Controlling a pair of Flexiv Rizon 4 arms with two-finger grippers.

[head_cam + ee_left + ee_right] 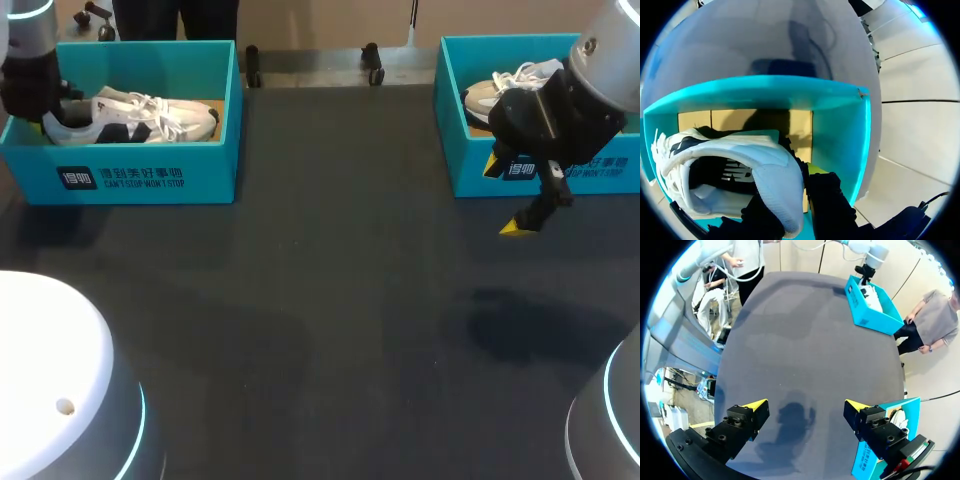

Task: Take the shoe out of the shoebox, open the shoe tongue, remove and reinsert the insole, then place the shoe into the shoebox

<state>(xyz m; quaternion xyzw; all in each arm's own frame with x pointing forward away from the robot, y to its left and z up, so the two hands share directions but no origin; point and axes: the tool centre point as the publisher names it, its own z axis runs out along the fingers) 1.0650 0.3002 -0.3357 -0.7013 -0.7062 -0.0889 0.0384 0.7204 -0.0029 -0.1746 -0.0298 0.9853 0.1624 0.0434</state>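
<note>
Item under inspection: white shoe point(140, 115), inside the teal shoebox point(150, 175) at the far left of the table point(330, 300). Held sole down just above the box's cardboard floor. Runs lengthwise along the box, heel at the outer left end, toe pointing toward the table's middle. Going back into the box.

Left pincer point(790, 200): at the heel end, directly over the shoe's rear. Appears clenched on the heel wall, one dark finger on the inner side of the collar and the other on the outer side, both against it in the left wrist view. Looks down into the shoe's opening, with the laces at the far end from the fingers.

Right pincer point(806, 405): released, fingers spread wide over bare table with nothing between them. Hangs just in front of a second shoebox point(540, 170) holding a second shoe point(510, 85), well apart from the left box.

Judgement: left arm plainly the nearer, and already at the only end offering a firm hold. Needs a lowering that keeps the toe clear of the box's wall, since the shoe's length nearly fills the box.
</note>
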